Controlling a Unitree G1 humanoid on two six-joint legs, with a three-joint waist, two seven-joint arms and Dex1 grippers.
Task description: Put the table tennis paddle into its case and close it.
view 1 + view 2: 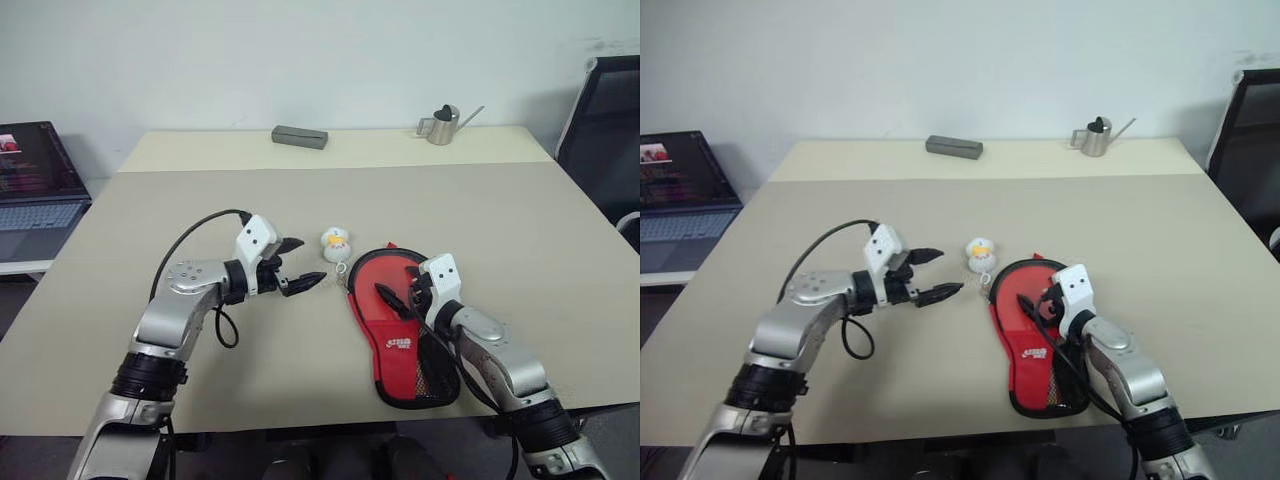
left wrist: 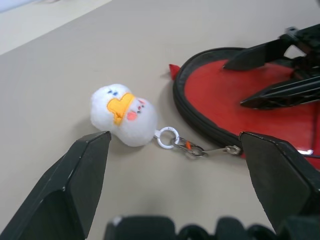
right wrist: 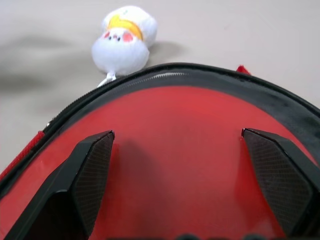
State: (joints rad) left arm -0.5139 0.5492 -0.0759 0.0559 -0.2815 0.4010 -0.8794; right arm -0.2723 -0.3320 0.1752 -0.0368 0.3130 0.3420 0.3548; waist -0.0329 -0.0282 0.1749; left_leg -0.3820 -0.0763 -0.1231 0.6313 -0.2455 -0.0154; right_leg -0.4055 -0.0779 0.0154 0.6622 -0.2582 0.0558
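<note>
The case (image 1: 395,335) lay flat on the table (image 1: 480,215), near the front edge and right of the middle, its round end pointing away from the robot and its narrow end toward it. Its red face with a small white logo was up, black trim ran round the rim, and a black mesh pocket sat at the near end. Whether the paddle was inside could not be told; the round end looked flat and closed along its zip.

A short chain and white ring led from the zip at the round end to the charm (image 1: 336,241), a white plush duck head with a yellow beak and pink cheeks, lying on the table just past the case's far left rim.

The right gripper (image 1: 398,292) hung over the red face of the case, its fingers spread wide with nothing between them. The left gripper (image 1: 303,264) hovered over bare table just left of the charm, pointing toward it, fingers also wide and empty.

At the far edge stood a grey box (image 1: 299,137) and a metal watering can (image 1: 442,125), both well apart from the case. A laptop (image 1: 35,185) sat beyond the table's left edge and a black chair (image 1: 605,125) at the right. The table's middle and left were open.
</note>
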